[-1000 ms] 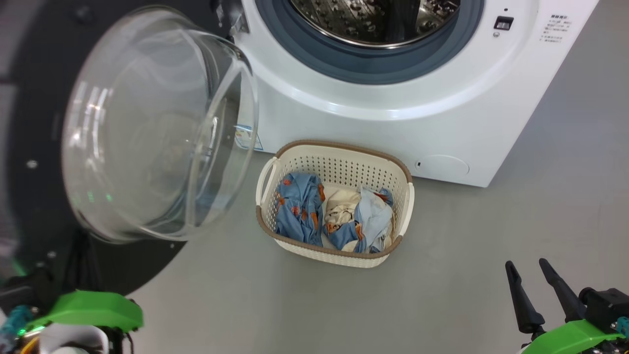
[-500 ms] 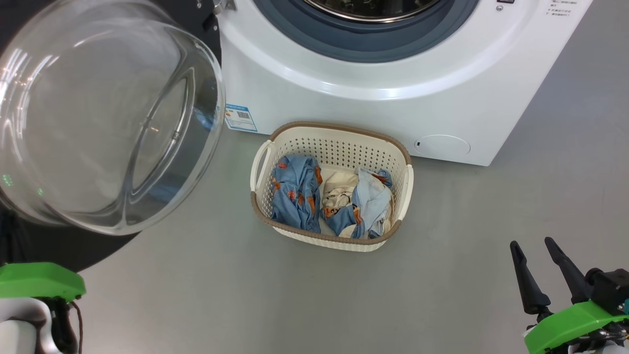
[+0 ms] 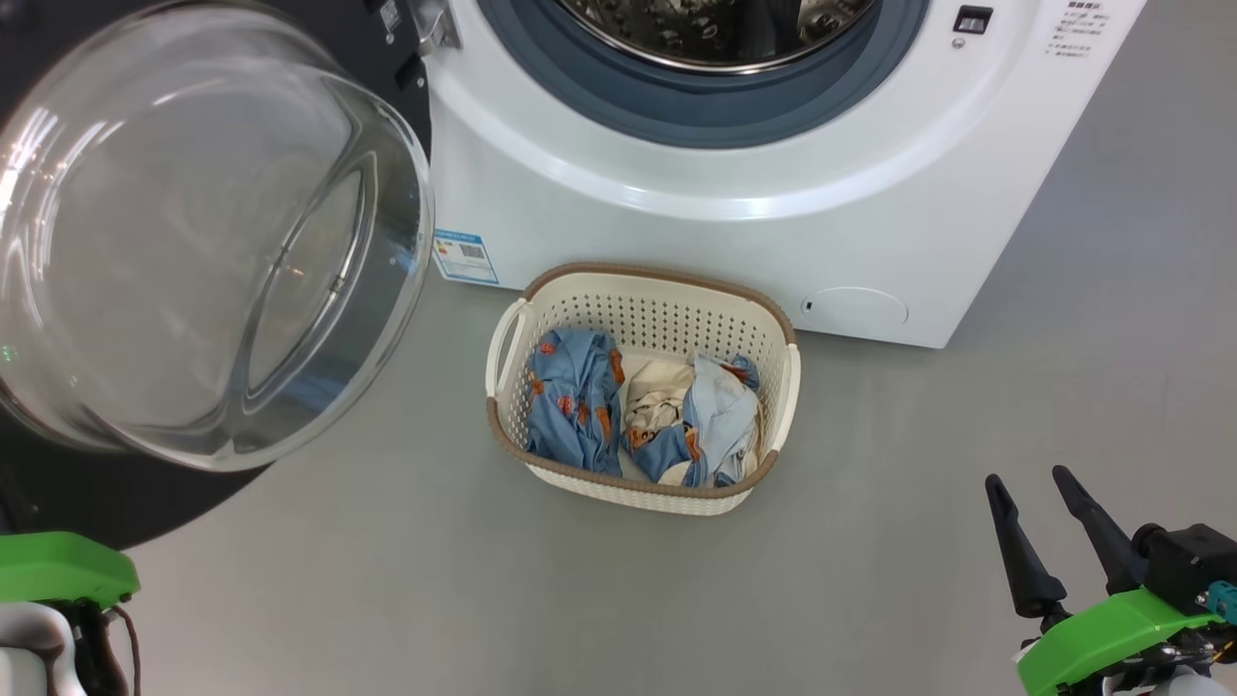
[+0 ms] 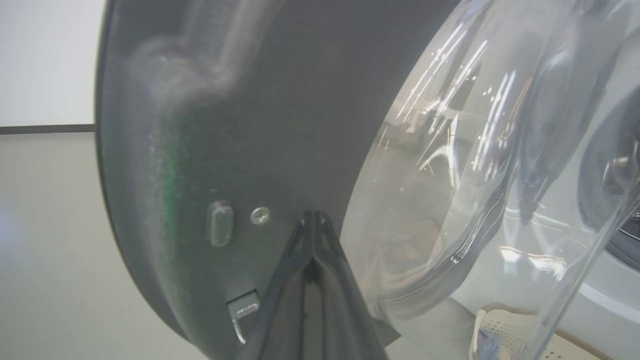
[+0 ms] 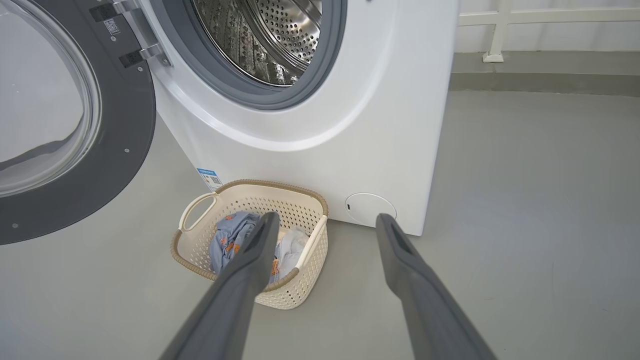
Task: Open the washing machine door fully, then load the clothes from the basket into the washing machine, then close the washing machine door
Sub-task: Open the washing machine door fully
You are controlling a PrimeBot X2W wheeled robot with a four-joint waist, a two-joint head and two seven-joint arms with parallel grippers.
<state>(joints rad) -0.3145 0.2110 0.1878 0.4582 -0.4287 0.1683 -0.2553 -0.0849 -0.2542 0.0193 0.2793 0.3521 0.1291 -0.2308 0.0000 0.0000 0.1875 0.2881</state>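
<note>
Left gripper (image 4: 314, 216), fingers pressed together, points at the washing machine door (image 4: 240, 125), at its matte dark inner rim beside the bulging glass. Right gripper (image 3: 1027, 477), fingers apart, hovers well right of the perforated cream basket (image 3: 643, 282) holding crumpled clothes (image 3: 580, 406).

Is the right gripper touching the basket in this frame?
Apart. The head view shows the right gripper open at the lower right, with a wide stretch of bare grey floor between it and the basket.
</note>
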